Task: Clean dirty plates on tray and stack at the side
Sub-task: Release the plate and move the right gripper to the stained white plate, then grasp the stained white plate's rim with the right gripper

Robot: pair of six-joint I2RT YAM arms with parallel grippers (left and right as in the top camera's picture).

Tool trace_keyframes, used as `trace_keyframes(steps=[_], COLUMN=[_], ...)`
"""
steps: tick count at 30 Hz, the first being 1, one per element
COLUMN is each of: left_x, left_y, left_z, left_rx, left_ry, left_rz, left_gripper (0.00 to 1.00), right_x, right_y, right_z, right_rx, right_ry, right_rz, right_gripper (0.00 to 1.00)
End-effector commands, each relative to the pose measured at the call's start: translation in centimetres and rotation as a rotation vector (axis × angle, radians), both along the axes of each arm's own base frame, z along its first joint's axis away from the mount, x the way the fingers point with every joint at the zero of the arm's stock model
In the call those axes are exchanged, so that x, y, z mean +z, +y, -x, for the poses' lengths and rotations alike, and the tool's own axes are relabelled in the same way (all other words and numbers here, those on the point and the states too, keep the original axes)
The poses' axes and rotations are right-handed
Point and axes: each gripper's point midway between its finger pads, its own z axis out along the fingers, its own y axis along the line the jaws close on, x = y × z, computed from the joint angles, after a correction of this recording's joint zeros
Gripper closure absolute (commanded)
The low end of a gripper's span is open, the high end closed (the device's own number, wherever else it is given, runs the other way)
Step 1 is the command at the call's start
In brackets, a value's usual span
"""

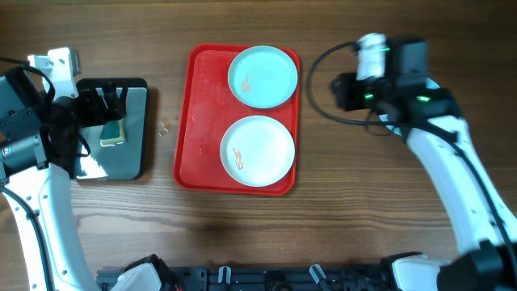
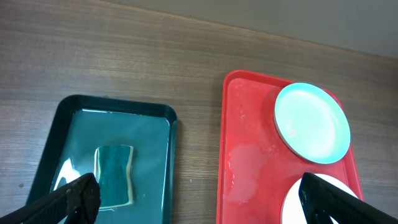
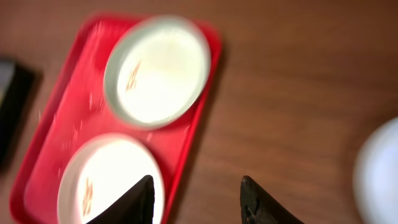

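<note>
Now hovering left gripper (image 2: 199, 190), spread wide, over sponge (image 2: 115, 174) in black tray (image 2: 112, 102). Hanging right gripper (image 3: 196, 186), parted and empty, beside tray (image 1: 194, 105) bearing two plates (image 1: 262, 77)

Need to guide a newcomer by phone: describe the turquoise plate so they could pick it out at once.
Find the large red tray in the middle of the wooden table. Two round plates lie on it, each with a small orange smear. Yours is the far plate, topmost in the overhead view, tinted pale turquoise; the near plate is whiter.
</note>
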Motion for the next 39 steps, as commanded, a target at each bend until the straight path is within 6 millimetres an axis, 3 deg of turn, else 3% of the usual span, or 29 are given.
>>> trace_keyframes(steps=[1,6,11,20,27,39], left_x=[0.4,0.4,0.4,0.4,0.4,0.4], left_y=[-0.3,-0.3,-0.3,-0.3,-0.3,-0.3], left_z=[-0.1,-0.1,-0.1,-0.1,-0.1,-0.1], left_rx=[-0.023,-0.023,-0.023,-0.023,-0.023,-0.023], left_ry=[-0.014,-0.013,-0.013,-0.014,-0.014,-0.014], left_rz=[-0.008,-0.007,-0.007,-0.008,-0.007,-0.008], left_gripper=[0.0,0.0,0.0,0.0,0.0,0.0], right_x=[-3.7,-7.6,-9.8,-11.7,-13.9,-15.2], right_y=[3.6,6.2,8.1,10.1,10.5,11.5], right_z=[1.7,3.5,4.7,4.7,4.8,3.7], right_rx=[0.115,0.194,0.295,0.363,0.411,0.416], right_ry=[0.11,0.183,0.208,0.189,0.214,0.183], right_rz=[0.028,0.175,0.238,0.271,0.302,0.292], right_gripper=[0.57,0.59,0.58,0.58,0.58,0.6])
